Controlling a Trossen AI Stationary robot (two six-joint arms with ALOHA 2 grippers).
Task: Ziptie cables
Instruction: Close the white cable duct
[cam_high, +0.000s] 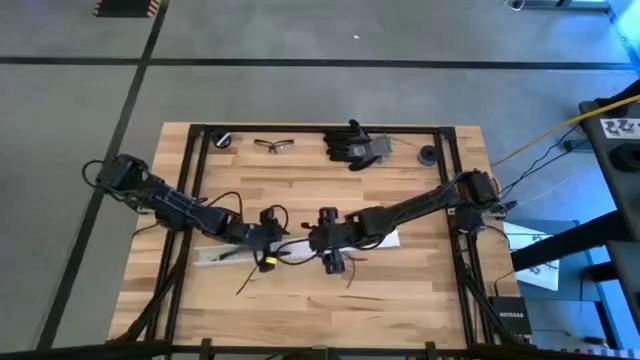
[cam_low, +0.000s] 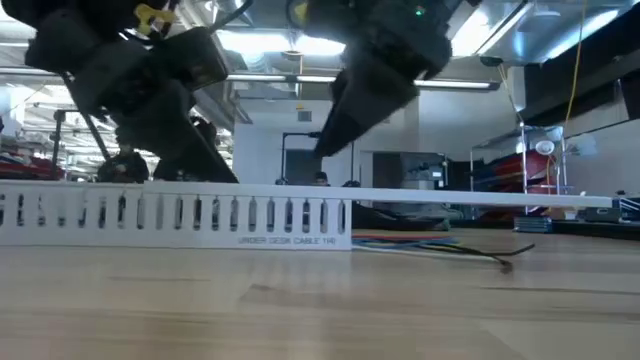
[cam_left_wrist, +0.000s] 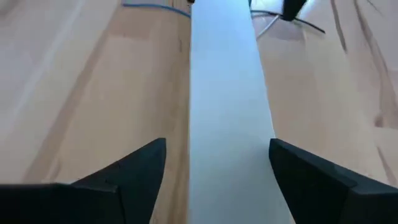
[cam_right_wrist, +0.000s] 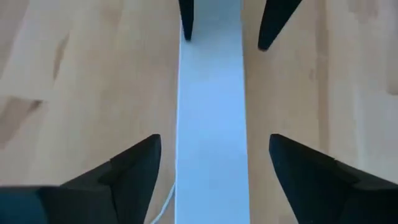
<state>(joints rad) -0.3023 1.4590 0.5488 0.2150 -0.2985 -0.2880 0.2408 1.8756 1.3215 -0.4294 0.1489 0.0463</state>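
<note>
High: left gripper (cam_high: 268, 240) and right gripper (cam_high: 325, 238) mid-frame over the white channel strip (cam_high: 215, 257). Low: cables (cam_low: 440, 245) on table, right of centre. Wrists: both released, straddling strip. Advice: close squarely, evenly.

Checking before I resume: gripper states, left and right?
Left gripper: open, fingers straddling the white strip, holding nothing.
Right gripper: open, also straddling the strip, holding nothing.
</note>
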